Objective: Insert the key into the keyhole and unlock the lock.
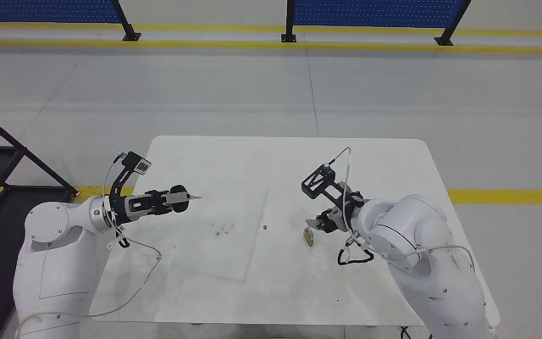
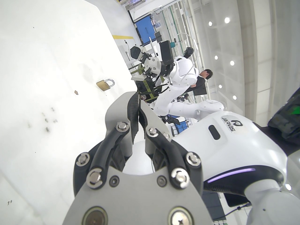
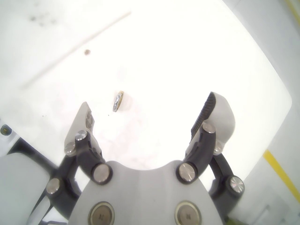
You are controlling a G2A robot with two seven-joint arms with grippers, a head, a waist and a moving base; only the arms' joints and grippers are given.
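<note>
Right pincer [image 3: 148, 99] wide, empty, near padlock [image 3: 118, 101]

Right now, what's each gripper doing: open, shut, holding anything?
Left gripper: jaws shut on a thin metal piece, apparently the key.
Right gripper: jaws open, empty, just short of the lock.

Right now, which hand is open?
The right hand, spread wide by the padlock; the left hand is shut around the key.

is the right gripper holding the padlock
No, the right gripper has its jaws open, and the padlock lies free on the table.
</note>
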